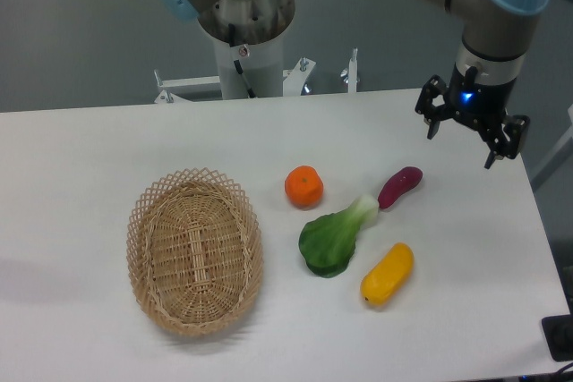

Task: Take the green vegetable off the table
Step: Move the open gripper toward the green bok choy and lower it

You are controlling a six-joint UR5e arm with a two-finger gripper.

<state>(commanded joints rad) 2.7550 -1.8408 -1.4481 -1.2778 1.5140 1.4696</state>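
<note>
The green vegetable (336,235) lies flat on the white table (89,158), its dark leaf toward the front left and its pale stem pointing up right. My gripper (462,145) hangs above the table's right side, well to the upper right of the vegetable. Its fingers are spread apart and hold nothing.
An orange (304,186) sits just upper left of the vegetable. A purple vegetable (399,187) lies by the stem tip, and a yellow oblong one (388,273) lies to the lower right. A wicker basket (194,250) stands at the left. The arm's base (244,33) rises behind the table.
</note>
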